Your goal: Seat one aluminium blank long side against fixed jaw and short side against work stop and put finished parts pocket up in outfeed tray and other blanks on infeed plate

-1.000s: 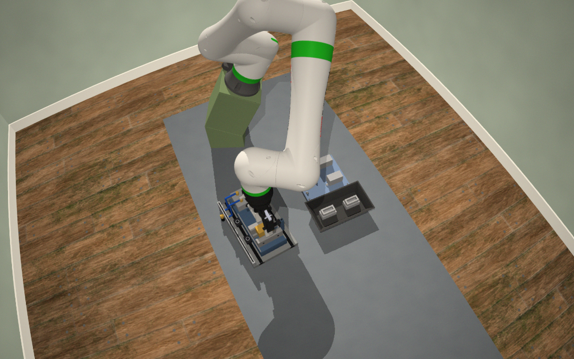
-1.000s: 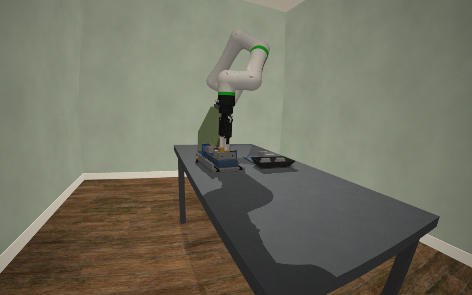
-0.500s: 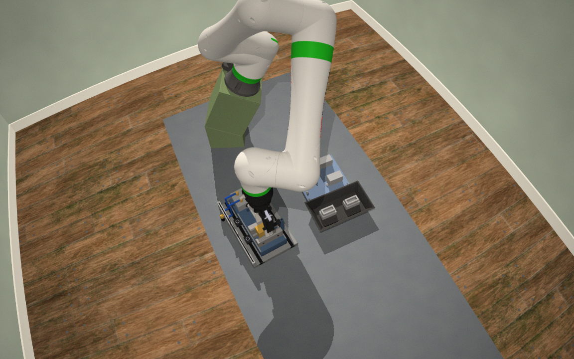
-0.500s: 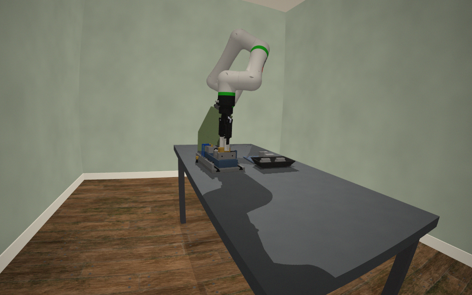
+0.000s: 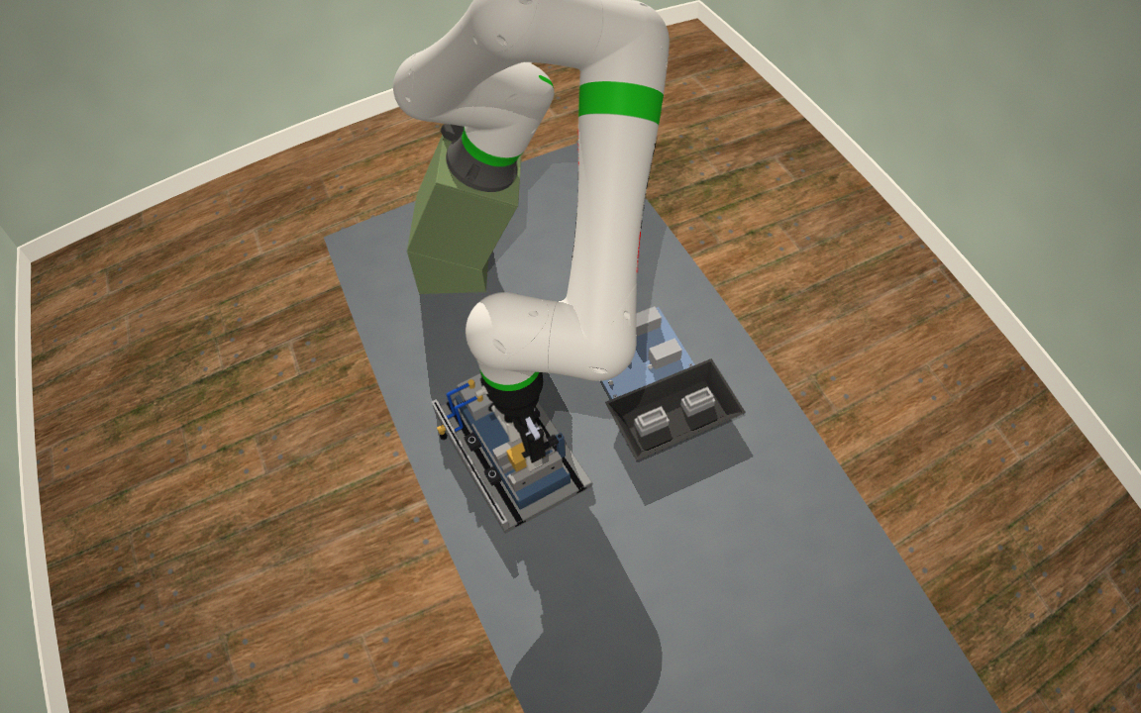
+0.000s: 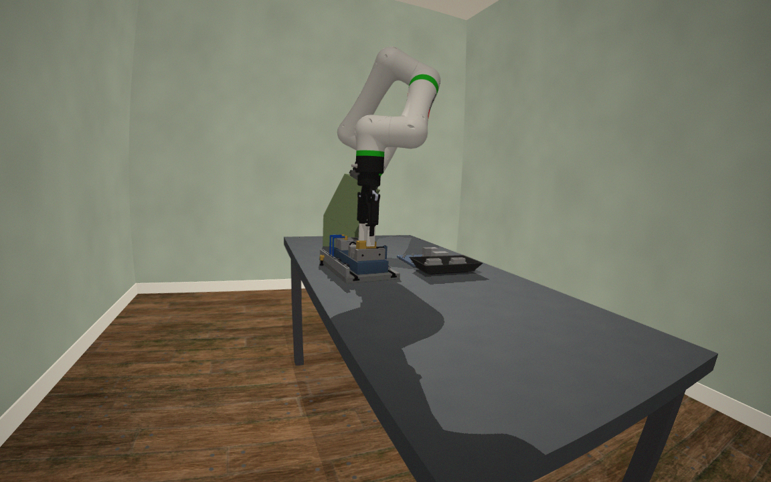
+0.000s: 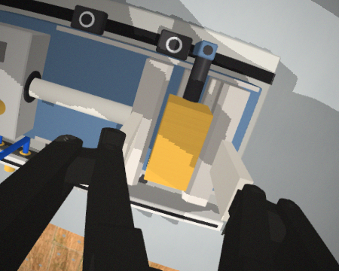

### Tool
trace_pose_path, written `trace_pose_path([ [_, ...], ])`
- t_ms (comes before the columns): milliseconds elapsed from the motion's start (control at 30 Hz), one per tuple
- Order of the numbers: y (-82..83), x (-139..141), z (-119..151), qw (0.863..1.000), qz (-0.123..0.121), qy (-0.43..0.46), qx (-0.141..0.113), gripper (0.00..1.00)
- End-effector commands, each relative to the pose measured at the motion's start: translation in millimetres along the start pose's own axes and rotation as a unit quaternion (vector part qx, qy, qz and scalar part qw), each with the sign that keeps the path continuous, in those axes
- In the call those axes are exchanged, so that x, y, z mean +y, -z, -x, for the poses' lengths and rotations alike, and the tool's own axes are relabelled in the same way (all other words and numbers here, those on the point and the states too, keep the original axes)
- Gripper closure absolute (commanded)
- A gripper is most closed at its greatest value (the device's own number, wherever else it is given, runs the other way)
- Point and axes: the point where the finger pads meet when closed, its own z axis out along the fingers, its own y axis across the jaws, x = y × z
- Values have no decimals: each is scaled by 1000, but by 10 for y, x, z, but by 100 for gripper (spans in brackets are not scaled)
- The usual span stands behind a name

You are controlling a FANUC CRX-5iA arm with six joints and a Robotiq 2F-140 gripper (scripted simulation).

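A brass blank (image 7: 180, 143) (image 5: 517, 457) lies in the opening of the vise, one short end near the work stop (image 7: 196, 72), a dark rod with a blue head. My gripper (image 7: 177, 144) hangs just above the vise (image 6: 358, 258), its fingers apart and nothing between them; the brass blank (image 5: 517, 458) shows below the gap. In the side view the gripper (image 6: 368, 230) points straight down over the brass blank (image 6: 365, 244). Two aluminium blanks (image 5: 665, 352) (image 5: 646, 317) lie on the blue infeed plate (image 5: 650, 350). Two finished parts (image 5: 651, 424) (image 5: 698, 403) sit pocket up in the dark outfeed tray (image 5: 674, 407).
The vise's moving jaw with blue hoses (image 5: 466, 398) and its white rod (image 7: 79, 101) stand on the left of the opening. A black rail (image 7: 139, 35) runs along the vise's far side. The arm's green pedestal (image 5: 460, 230) stands at the table's back.
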Motion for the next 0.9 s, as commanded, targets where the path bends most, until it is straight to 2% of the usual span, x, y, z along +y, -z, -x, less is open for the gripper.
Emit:
trace_pose_path([
  [0,2,1,2,1000,0,0,0,60],
  [500,2,1,2,1000,0,0,0,60],
  [533,2,1,2,1000,0,0,0,100],
  [867,2,1,2,1000,0,0,0,100],
])
